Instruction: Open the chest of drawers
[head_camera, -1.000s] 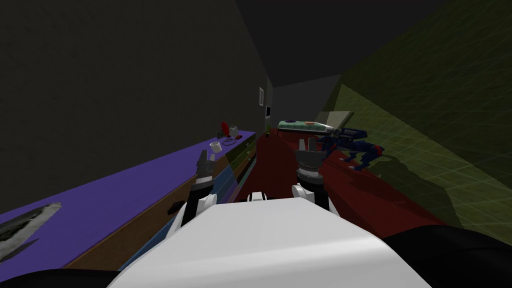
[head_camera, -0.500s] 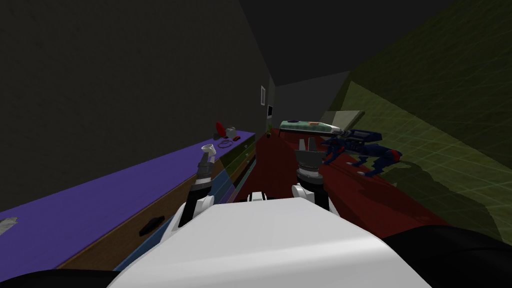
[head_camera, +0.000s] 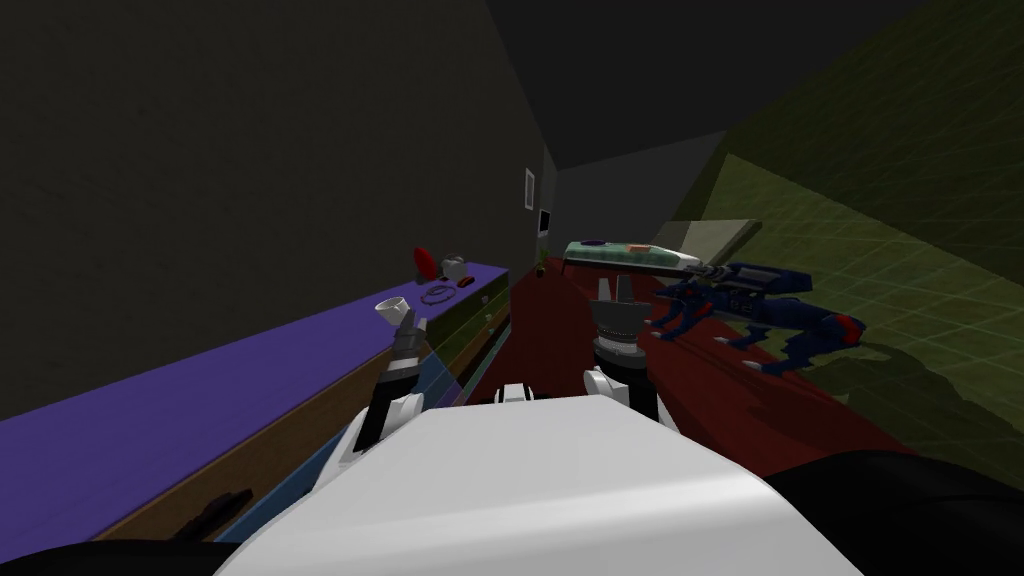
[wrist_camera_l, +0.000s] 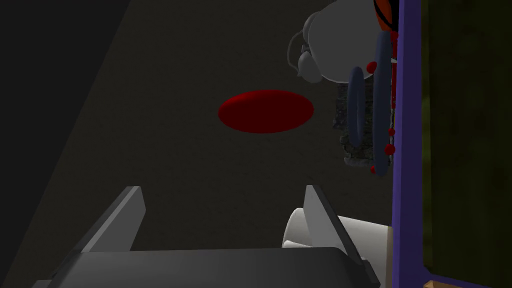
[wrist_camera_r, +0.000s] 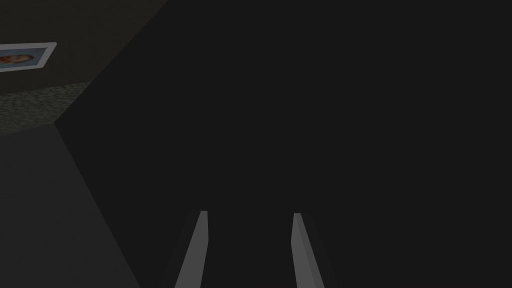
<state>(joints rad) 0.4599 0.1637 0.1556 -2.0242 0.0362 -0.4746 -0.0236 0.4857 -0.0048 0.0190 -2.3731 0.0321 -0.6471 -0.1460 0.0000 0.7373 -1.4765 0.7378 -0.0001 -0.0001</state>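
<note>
Left end effector (wrist_camera_l: 221, 189), spread and empty, hovers at the top edge of the purple-topped chest of drawers (head_camera: 200, 410) on my left, so this looks like the approach: next, drive on forward along the chest.

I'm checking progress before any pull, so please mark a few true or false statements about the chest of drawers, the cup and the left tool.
The left tool is open. True.
A white cup stands on the chest's purple top. True.
The left tool grips the cup. False: its fingers stand wide apart, and the cup is past one of them.
The left tool holds the dark drawer handle. False: it is up at the purple top, apart from the handle.
</note>
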